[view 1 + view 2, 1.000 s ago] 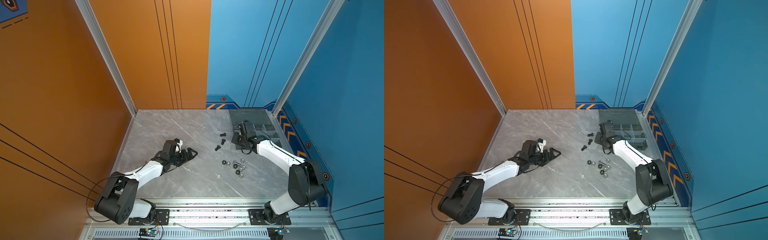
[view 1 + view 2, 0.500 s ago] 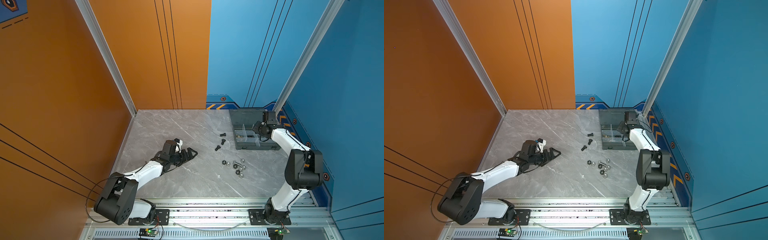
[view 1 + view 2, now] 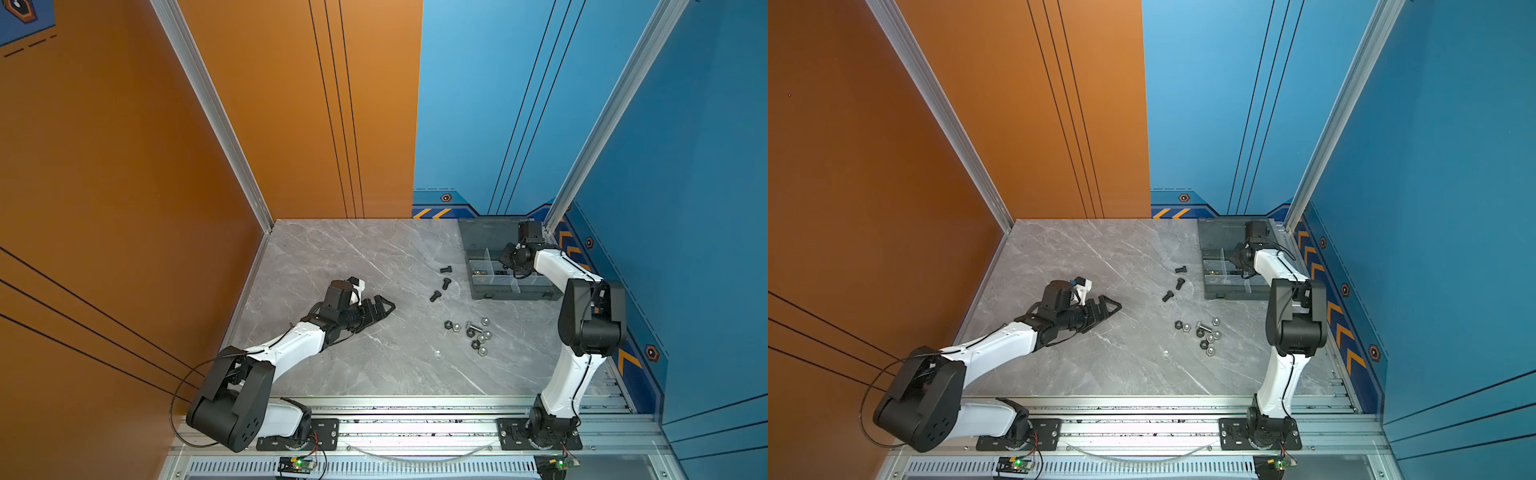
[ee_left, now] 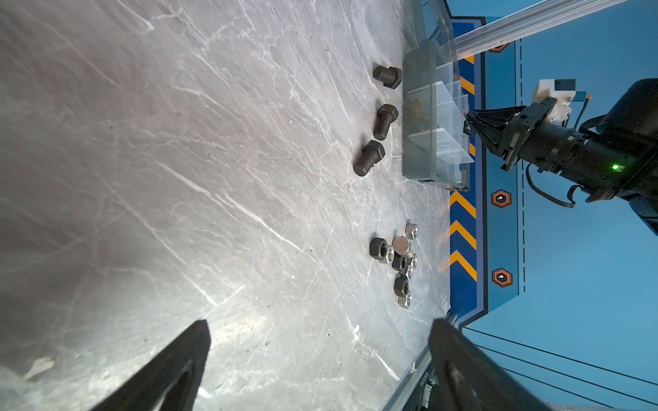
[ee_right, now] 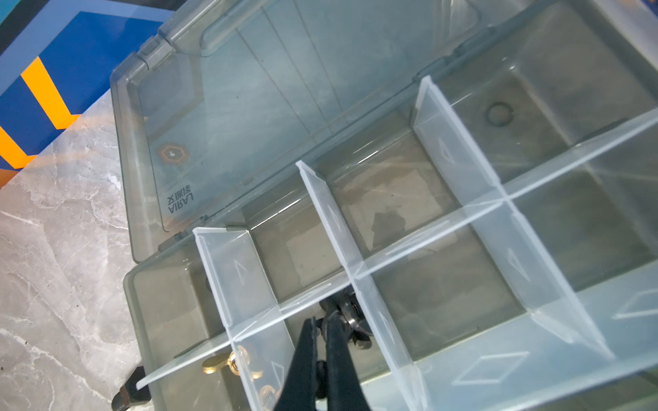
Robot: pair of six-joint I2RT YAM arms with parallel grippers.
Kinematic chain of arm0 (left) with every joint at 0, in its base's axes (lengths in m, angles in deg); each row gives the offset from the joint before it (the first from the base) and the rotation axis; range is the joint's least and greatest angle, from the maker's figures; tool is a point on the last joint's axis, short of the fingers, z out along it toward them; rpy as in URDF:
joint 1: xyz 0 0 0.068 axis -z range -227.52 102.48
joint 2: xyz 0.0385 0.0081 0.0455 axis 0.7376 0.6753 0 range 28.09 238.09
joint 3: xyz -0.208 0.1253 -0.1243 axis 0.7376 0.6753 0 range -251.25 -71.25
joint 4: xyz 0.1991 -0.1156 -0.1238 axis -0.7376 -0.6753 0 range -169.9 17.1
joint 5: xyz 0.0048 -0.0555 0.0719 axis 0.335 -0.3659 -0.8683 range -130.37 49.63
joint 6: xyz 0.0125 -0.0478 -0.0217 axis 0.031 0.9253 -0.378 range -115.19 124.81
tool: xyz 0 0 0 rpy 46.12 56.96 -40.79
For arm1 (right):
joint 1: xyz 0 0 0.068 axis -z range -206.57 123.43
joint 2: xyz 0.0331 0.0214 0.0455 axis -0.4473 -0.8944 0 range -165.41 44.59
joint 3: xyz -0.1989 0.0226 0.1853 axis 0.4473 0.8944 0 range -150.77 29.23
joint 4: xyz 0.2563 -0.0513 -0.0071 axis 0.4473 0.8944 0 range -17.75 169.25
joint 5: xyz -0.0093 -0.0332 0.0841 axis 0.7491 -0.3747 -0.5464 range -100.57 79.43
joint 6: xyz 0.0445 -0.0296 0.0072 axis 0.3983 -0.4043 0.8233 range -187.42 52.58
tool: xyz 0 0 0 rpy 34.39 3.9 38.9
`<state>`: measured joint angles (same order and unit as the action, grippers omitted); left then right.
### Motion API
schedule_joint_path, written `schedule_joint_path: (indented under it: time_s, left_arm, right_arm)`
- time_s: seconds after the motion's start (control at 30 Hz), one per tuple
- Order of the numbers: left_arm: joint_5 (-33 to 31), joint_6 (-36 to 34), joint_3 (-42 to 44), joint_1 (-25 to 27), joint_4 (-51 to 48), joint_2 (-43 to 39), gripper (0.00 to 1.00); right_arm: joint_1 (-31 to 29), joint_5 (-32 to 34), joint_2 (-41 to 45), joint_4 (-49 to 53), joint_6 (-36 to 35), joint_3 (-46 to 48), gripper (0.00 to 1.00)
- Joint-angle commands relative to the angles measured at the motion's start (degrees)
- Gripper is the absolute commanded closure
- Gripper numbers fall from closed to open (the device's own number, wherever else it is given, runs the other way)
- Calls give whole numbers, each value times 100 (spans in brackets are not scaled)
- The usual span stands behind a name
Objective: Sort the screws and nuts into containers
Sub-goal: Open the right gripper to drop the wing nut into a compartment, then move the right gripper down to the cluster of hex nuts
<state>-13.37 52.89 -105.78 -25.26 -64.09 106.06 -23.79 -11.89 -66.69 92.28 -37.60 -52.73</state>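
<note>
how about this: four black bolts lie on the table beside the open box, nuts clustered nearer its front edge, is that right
Not four: three black bolts lie on the table beside the open box, as both top views show. The nuts are clustered nearer its front edge, as you said.

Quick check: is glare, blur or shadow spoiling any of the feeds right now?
Right wrist view: box dividers sharp, but the clear plastic throws reflections, and the right tool blocks what lies under it. Left wrist view: bright glare on the table by the left tool; bolts and nuts are crisp. Both top views: even light, parts tiny.
</note>
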Motion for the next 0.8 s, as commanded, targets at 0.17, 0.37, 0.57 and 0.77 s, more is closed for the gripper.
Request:
schedule_joint_path:
  time_s: [0.17,0.37,0.57,0.77]
  left_arm:
    - [-166,-36,-151,68,-154,-20,2]
    - [-152,-54,-160,62,-159,-36,2]
    - [-147,-53,-100,53,-101,-53,2]
    - [-123,-35,-28,58,-45,-105,2]
  right_arm:
    - [-40,-63,-104,251,-12,-185,87]
    - [-41,-81,9,316,-55,-203,70]
    - [-62,-352,582,386,-83,31,64]
    - [-235,-780,1435,581,-21,512,58]
